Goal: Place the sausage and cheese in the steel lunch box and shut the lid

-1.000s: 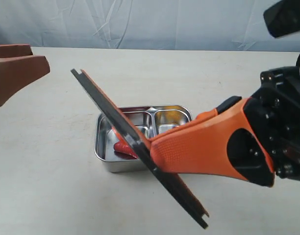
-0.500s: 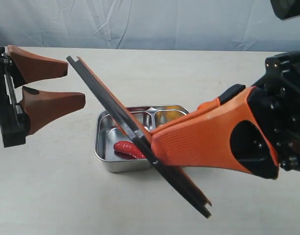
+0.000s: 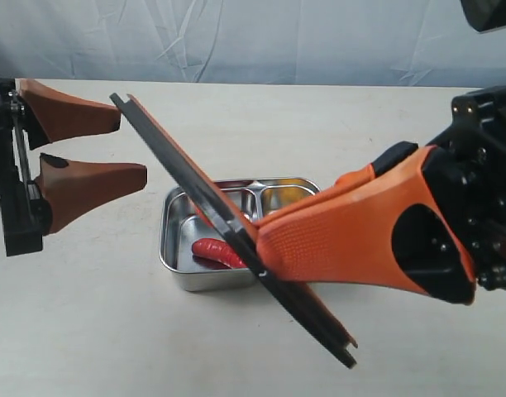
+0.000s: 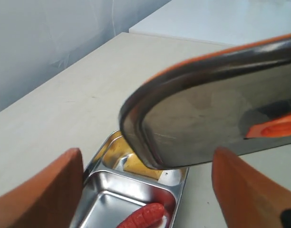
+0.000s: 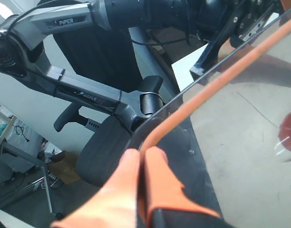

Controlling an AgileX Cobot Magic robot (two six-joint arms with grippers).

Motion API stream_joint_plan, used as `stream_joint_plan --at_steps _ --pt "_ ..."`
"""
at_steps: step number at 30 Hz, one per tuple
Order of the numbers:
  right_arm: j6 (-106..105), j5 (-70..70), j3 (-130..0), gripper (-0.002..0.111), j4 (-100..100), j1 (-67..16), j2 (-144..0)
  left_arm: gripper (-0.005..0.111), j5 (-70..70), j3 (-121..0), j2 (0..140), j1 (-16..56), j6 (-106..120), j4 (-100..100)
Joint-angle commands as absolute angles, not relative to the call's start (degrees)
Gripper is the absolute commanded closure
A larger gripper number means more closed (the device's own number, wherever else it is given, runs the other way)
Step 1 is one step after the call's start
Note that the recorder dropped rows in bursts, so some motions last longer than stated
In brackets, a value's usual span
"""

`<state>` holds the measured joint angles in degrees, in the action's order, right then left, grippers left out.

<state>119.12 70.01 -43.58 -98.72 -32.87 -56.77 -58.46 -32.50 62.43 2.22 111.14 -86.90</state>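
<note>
The steel lunch box (image 3: 172, 248) lies on the table with the red sausage (image 3: 213, 250) in its large compartment, also visible in the left wrist view (image 4: 143, 217). A yellow-orange shape, the cheese (image 4: 136, 167), sits in a smaller compartment, partly hidden by the lid. My right gripper (image 3: 255, 238) is shut on the edge of the dark lid (image 3: 183, 174), holding it steeply tilted over the box; its orange seal rim (image 5: 221, 71) shows. My left gripper (image 3: 136, 147) stands open and empty, level with the lid's raised end and just left of it.
The pale table (image 3: 360, 124) stretches all round the box, with a light cloth backdrop (image 3: 261, 37) behind. The lid's orange valve (image 4: 274, 128) faces the left wrist camera. A black chair (image 5: 105, 154) and robot frame stand off the table.
My left gripper has come in from the left edge toward the lid's raised end. The lid has shifted slightly up and left in my right gripper.
</note>
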Motion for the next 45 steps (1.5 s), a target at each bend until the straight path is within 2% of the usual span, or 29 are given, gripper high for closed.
stream_joint_plan --at_steps 1,6,14,27,39,45 --pt "121.15 69.96 -44.12 0.109 -96.76 -33.39 -56.3 0.036 -58.47 -33.39 65.55 2.54 112.19 -89.45" --pt "120.33 69.96 -44.34 0.109 -96.46 -36.51 -56.56 0.036 -63.14 -36.3 68.81 2.54 113.0 -90.23" --pt "120.33 69.96 -44.34 0.109 -96.64 -36.7 -56.56 0.036 -69.96 -38.95 72.21 2.54 113.1 -89.41" --pt "120.47 69.96 -48.9 0.109 -99.95 -36.7 -56.56 0.036 -69.96 -38.99 72.21 2.54 112.38 -86.58" --pt "120.47 69.96 -48.9 0.109 -99.95 -36.7 -59.38 0.051 -69.96 -38.99 68.34 2.54 109.61 -88.7" --pt "120.57 69.96 -48.9 0.109 -99.06 -36.7 -60.31 0.052 -67.69 -38.99 68.34 2.43 113.19 -86.91"
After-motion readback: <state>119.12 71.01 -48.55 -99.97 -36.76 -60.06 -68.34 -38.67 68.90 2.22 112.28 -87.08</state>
